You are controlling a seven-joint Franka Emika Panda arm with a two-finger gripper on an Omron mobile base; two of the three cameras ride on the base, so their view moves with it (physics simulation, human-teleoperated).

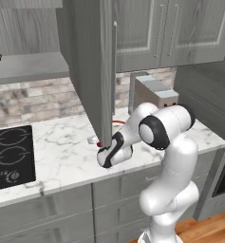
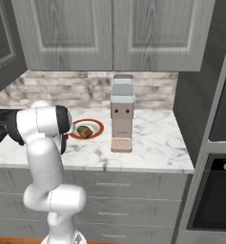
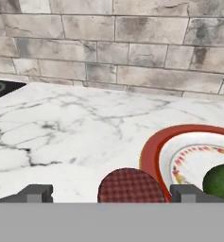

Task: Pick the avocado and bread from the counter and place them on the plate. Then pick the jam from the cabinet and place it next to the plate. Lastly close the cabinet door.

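The gripper point(image 3: 111, 194) has its jaws wide apart, one fingertip on either side of the jam point(image 3: 131, 186), which stands upright on the counter point(image 3: 61, 137) between them. Nothing is gripped; the tips look clear of the jar's sides, though the contact itself is cut off at the bottom of the hand view. The jam sits just beside the plate point(image 3: 153, 146), against its rim on the cooktop side, so that step looks done. The avocado point(image 3: 220, 182) lies on the plate; in the right base view a brown piece, probably the bread point(image 2: 87, 133), lies with it.

What remains is the door point(image 1: 104, 71), standing open edge-on above the hand and nearer the counter's front edge, its long handle vertical. The next move, in my judgement, is up and back from the jar to that door. No label or writing can be read on anything.
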